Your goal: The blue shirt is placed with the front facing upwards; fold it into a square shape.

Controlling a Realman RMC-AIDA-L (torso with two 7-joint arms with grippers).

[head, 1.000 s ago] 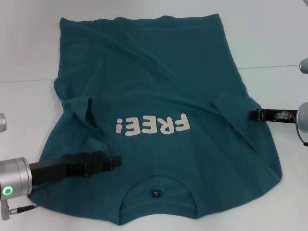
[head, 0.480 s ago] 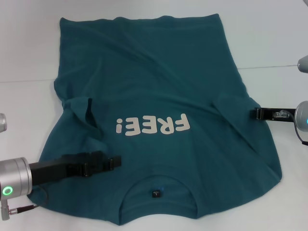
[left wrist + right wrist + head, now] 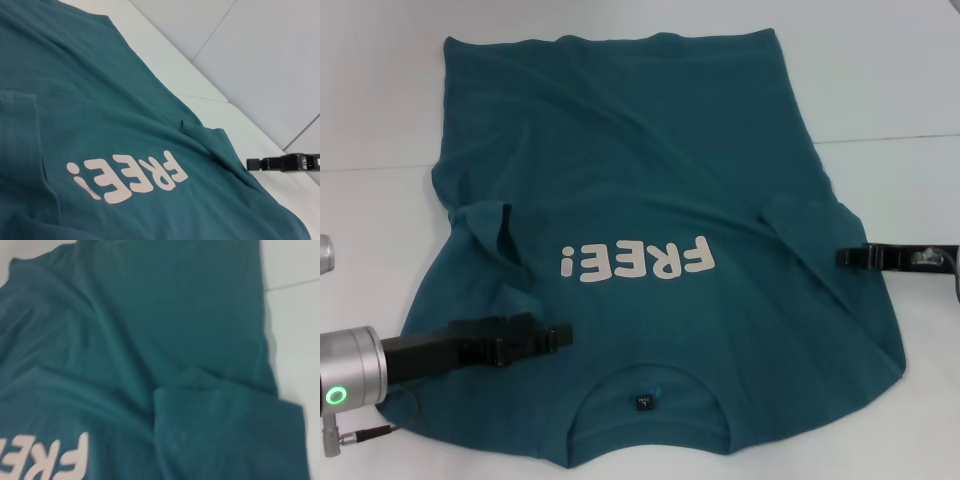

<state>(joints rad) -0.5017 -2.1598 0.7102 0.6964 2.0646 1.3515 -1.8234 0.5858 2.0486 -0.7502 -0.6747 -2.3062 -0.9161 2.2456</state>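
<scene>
shirt point(image 3: 650, 200) flat on table point(image 3: 890, 90), neckline nearest robot

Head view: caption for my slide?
Dark teal-blue cotton T-shirt lies face-up on white table; left gripper over its shoulder, right gripper at sleeve edge.

I seem to work at a bare test bench in a lab or robot workroom rather than a home, for a plain white tabletop point(image 3: 890, 80) runs to every edge of my head view, crossed only by a thin seam running left to right.
</scene>
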